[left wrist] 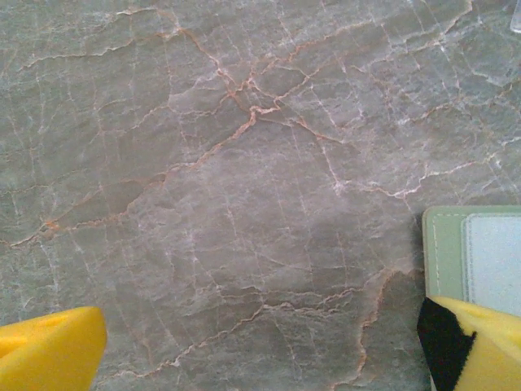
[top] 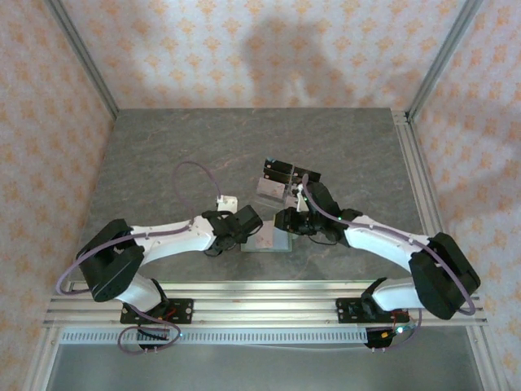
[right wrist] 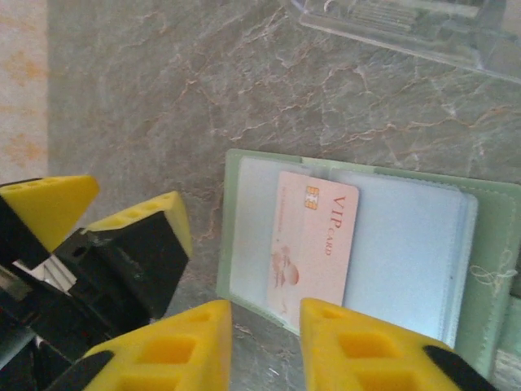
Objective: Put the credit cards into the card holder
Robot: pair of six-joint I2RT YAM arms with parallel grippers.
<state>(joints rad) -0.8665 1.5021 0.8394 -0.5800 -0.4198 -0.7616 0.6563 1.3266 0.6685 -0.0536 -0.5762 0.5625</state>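
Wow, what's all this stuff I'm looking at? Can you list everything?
table: one, grey marble, beneath everything
wallet: one, green, open, mid-table
card: one, pink, lying on the wallet's inside
stand: one, clear, just beyond the wallet
walls: patterned peach, around the table
left gripper: one, yellow fingers, open, beside the wallet
right gripper: one, yellow fingers, nearly closed, at the wallet's edge

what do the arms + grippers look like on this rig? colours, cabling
Both the left arm and right arm: white links, black joint housings, lilac cable looped alongside, black base plates. Both the left gripper and right gripper: bright yellow fingers with black backing; the right's have square recesses.
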